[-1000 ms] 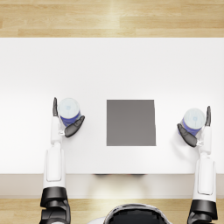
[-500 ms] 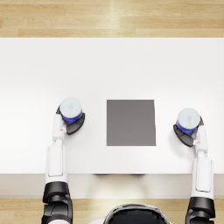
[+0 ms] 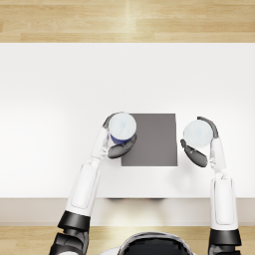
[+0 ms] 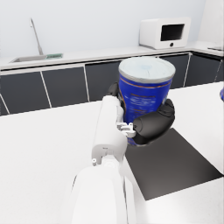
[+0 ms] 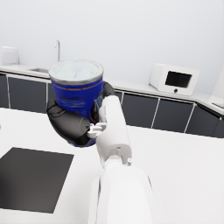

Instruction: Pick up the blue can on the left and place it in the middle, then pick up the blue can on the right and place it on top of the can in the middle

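Fingers [image 3: 124, 148] around left can [image 3: 122, 126], over mat's [image 3: 154, 144] edge

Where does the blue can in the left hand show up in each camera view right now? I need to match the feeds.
Head view: the left can, lid up, held by the left hand over the dark mat's left edge.
Left wrist view: picture's middle, the can gripped by dark fingers.
Right wrist view: not in it; the can there is the right hand's.
Shared landmark: the dark mat.

Glossy blue cans [image 4: 145, 96], matt dark mat [image 3: 157, 139]
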### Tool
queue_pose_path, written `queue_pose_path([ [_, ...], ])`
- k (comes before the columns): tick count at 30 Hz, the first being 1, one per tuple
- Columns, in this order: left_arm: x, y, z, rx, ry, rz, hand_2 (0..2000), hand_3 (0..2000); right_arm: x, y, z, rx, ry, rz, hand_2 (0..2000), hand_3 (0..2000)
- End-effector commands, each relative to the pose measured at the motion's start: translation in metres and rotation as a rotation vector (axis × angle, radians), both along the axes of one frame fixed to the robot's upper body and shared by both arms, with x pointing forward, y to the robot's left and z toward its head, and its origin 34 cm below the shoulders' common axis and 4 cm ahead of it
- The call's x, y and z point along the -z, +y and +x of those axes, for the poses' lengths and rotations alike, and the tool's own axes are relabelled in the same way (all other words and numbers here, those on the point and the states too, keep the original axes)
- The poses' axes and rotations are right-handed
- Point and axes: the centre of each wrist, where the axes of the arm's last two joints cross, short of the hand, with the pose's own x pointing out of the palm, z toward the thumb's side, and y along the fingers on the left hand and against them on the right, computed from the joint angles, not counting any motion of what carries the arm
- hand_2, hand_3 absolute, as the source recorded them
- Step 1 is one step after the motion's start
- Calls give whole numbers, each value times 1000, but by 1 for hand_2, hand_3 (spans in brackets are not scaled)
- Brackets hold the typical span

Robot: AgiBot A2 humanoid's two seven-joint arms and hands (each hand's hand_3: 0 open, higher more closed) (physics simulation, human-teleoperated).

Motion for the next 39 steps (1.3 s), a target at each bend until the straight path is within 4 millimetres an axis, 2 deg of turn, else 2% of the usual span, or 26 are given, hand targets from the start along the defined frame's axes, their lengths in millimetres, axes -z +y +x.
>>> queue_pose_path([
  [1,-8,-29,0,97,-10,-18,2000,1520,-20,11,1,-38,-72,-2,2000,1520],
  [4,0,-41,2,136,48,-67,2000,1520,-26,19,1,-61,-94,0,2000,1520],
  [9,29,-58,8,145,144,-61,2000,1520,-35,22,-1,-68,-130,10,2000,1520],
  [15,65,-58,18,94,120,-101,2000,1520,-48,29,-4,-93,-178,17,2000,1520],
  [19,79,-58,19,75,147,-102,2000,1520,-55,37,-1,-122,-198,20,2000,1520],
  [20,83,-56,19,155,129,55,2000,1520,-56,40,-1,-132,-202,20,2000,1520],
  [21,84,-57,18,90,148,-65,2000,1520,-56,41,0,-132,-201,22,2000,1520],
  [23,85,-56,18,80,149,-78,2000,1520,-56,43,1,-130,-201,28,2000,1520],
  [24,84,-57,17,81,141,-88,639,1193,-57,43,2,-128,-202,31,2000,1520],
  [25,82,-57,16,101,125,-104,0,867,-57,44,2,-134,-202,31,2000,1520],
  [27,80,-57,15,96,106,-122,0,213,-61,51,6,-151,-209,34,2000,1520],
  [28,79,-57,14,83,96,-129,0,0,-63,57,9,-167,-211,34,2000,1520],
  [32,62,-53,2,59,21,-180,0,0,-73,81,15,-225,-230,37,2000,1520],
  [36,22,-30,-23,33,-15,-235,0,0,-85,104,23,-306,-240,26,2000,1520],
  [39,-8,-5,-37,-24,-58,-276,0,0,-90,118,25,-130,-145,109,2000,1520],
])
